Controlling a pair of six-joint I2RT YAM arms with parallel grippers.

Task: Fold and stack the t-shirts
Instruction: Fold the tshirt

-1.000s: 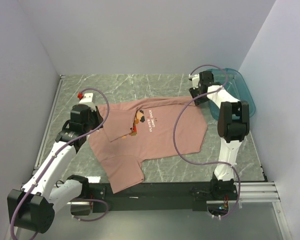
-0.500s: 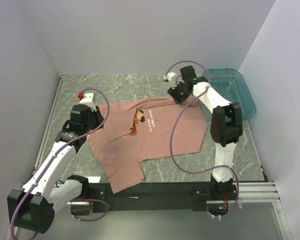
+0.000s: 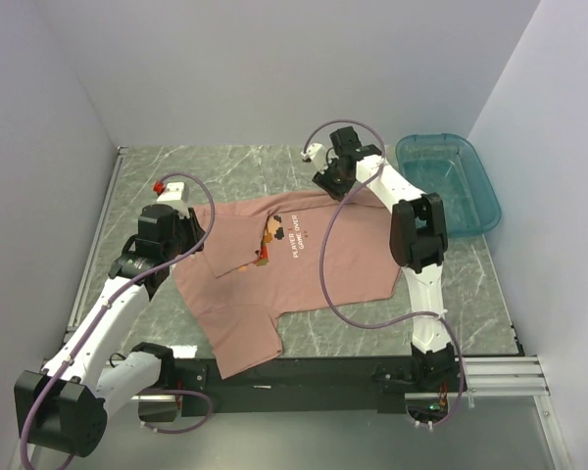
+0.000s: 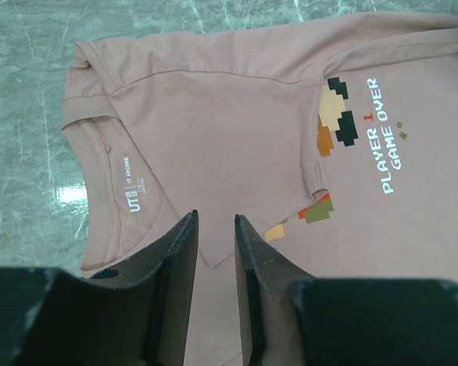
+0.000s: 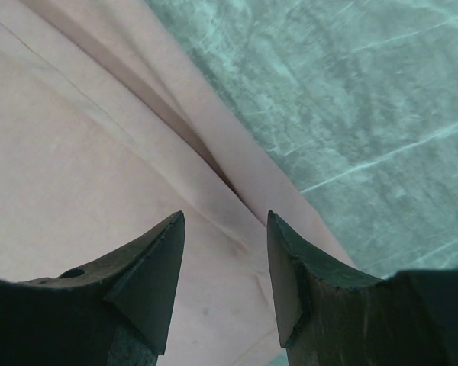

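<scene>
Presently, step: the first fold is judged to be in hand; one flap of the t-shirt [image 3: 304,259] lies over part of the print, and the rest is spread out.
T-shirt place: flat in the middle of the surface [image 3: 235,166], collar toward 9 o'clock.
Left jaws: set narrow, nothing held, over the cloth just beside the collar.
Right jaws: parted moderately, empty, over the creased edge at 12 o'clock.
Next move: probably the far edge must be pinched and carried evenly toward 6 o'clock.
Materials: soft matte cotton with a smooth pixel print; hard green marbled surface; clear teal tub [image 3: 465,181] at 2 o'clock.
</scene>
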